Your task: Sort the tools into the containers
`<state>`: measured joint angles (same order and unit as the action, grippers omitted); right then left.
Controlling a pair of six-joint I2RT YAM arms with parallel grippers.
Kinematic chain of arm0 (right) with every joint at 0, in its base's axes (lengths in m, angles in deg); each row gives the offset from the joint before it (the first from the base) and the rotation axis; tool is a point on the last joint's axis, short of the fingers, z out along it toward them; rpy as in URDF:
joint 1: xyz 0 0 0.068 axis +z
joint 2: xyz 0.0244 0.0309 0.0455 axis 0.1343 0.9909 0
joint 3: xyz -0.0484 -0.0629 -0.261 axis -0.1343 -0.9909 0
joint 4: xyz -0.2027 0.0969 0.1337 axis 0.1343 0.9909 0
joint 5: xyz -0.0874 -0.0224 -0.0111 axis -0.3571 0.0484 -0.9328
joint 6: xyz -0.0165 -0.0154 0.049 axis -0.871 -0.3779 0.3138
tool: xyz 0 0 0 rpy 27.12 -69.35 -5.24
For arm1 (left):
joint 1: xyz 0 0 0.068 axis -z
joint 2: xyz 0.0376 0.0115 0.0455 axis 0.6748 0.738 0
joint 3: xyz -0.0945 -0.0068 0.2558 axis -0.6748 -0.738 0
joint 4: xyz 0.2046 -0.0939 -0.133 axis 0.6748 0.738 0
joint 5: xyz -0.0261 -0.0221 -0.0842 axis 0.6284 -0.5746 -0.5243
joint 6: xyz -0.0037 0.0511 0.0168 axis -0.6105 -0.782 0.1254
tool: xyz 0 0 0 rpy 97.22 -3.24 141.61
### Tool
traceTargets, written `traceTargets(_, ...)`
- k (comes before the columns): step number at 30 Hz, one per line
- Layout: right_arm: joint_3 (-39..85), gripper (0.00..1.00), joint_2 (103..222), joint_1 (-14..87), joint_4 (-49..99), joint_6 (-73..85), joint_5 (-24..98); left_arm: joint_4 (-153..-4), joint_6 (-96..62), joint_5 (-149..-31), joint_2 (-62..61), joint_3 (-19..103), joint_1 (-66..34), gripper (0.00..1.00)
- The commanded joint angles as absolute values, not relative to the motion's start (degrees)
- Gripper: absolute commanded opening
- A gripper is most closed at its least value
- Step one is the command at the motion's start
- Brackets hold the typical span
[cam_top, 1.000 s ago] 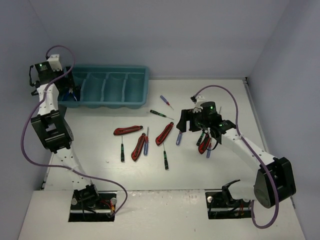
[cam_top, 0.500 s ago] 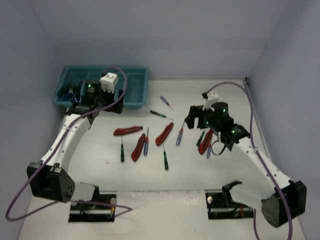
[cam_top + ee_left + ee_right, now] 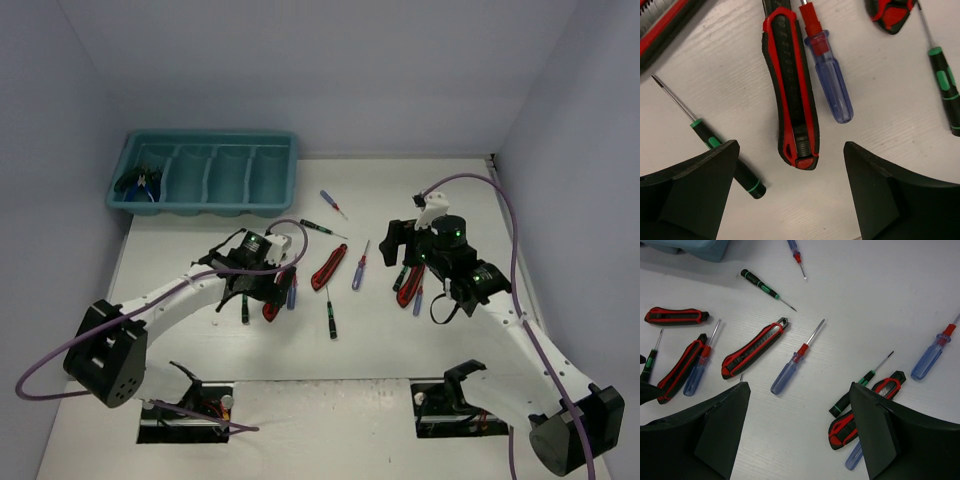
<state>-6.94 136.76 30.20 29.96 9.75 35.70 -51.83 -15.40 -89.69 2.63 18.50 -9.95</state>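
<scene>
The teal tray (image 3: 207,209) stands at the back left, with blue-handled pliers (image 3: 139,184) in its leftmost compartment. Loose tools lie mid-table. My left gripper (image 3: 262,290) hovers open over a red-and-black utility knife (image 3: 790,85), whose butt end lies just ahead of the gap. A blue-handled screwdriver (image 3: 830,80) lies right of that knife and a green-handled one (image 3: 715,142) left of it. My right gripper (image 3: 800,435) is open and empty above bare table, between a blue screwdriver (image 3: 792,367) and a knife (image 3: 860,415) with a green screwdriver (image 3: 860,385) on it.
More tools are scattered about: a knife (image 3: 329,266), a green screwdriver (image 3: 330,312), another green one (image 3: 320,228) and a small blue-and-red one (image 3: 333,204) nearer the tray. White walls close in the table at the back and both sides.
My left arm has swung from the tray's left end down to the tools in the middle of the table. The right arm has shifted slightly right and back.
</scene>
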Motion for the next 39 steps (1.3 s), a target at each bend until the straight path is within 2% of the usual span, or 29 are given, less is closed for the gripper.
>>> traceTargets(1, -7.54, 0.78, 134.51, 29.87, 28.34, 10.06, 34.02, -57.12, -9.68, -85.73, 5.33, 19.1, -8.21, 0.81)
traceTargets(5, -8.24, 0.78, 133.71, 29.87, 28.59, 10.23, 33.68, -59.22, -7.67, -84.2, 9.14, 18.5, -7.03, 0.73)
traceTargets(9, -8.19, 0.78, 133.69, 29.87, 28.55, 10.56, 33.66, -60.3, -6.63, -82.53, 13.63, 19.19, -4.96, 0.59)
traceTargets(13, -7.93, 0.78, 133.53, 29.87, 28.63, 10.61, 33.58, -59.56, -5.59, -82.07, 14.22, 19.22, -4.4, 0.34)
traceTargets(17, -7.74, 0.78, 133.08, 29.87, 28.88, 10.6, 33.14, -56.16, -5.17, -79.67, 8.18, 20.2, -4.13, 0.01)
traceTargets(23, -5.91, 0.79, 133.25, 29.87, 29.14, 10.42, 32.87, -44.37, -9.62, -71.68, -3.76, 30.47, -4.46, 0.0)
traceTargets(26, -4.71, 0.79, 133.63, 29.87, 29.14, 10.26, 32.78, -41.84, -15.04, -69.55, -4.89, 38.22, -7.89, 0.0)
traceTargets(33, -2.82, 0.79, 134.5, 29.87, 29.05, 10.43, 33.77, -43.6, -23.82, -77.22, 6.96, 53.15, -29.09, 0.0)
traceTargets(39, -3.36, 0.79, 135.29, 29.93, 29.05, 10.95, 35.14, -46.6, -26.27, -83.62, 24.37, 68.25, -39.61, 0.0)
